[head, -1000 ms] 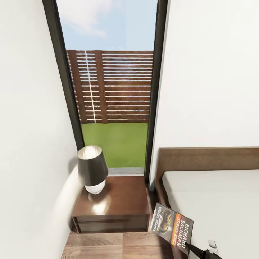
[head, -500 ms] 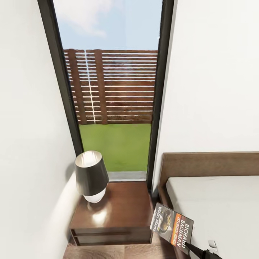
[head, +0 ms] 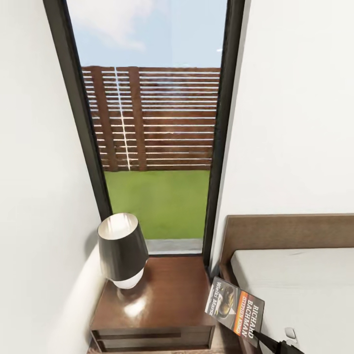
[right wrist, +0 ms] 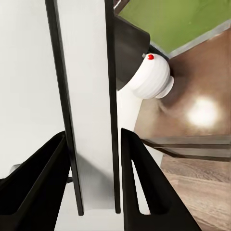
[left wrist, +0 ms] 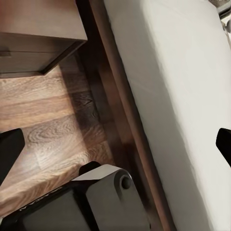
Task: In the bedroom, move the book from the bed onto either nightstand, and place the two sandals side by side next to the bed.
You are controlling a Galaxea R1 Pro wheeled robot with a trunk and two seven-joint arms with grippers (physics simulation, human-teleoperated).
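Note:
My right gripper [head: 274, 346] is shut on the book [head: 235, 306], a dark paperback with an orange band. It holds the book tilted over the gap between the bed [head: 295, 290] and the nightstand [head: 164, 295]. In the right wrist view the book [right wrist: 89, 96] stands edge-on between the two black fingers [right wrist: 137, 178], with the nightstand [right wrist: 202, 86] beyond it. In the left wrist view my left gripper [left wrist: 117, 147] is open and holds nothing, low over the bed's dark frame [left wrist: 120, 120], beside the mattress [left wrist: 178, 86] and a nightstand corner [left wrist: 38, 29]. The sandals are out of view.
A lamp [head: 122, 248] with a dark shade and white base takes the nightstand's left half; its right half is bare wood. White walls close in on both sides of a tall dark-framed window [head: 157, 147]. The wood-plank floor [left wrist: 53, 134] runs along the bed.
The head camera has moved closer to the nightstand, which now sits lower and larger in the picture. The book stays in my right gripper at the same place in the view.

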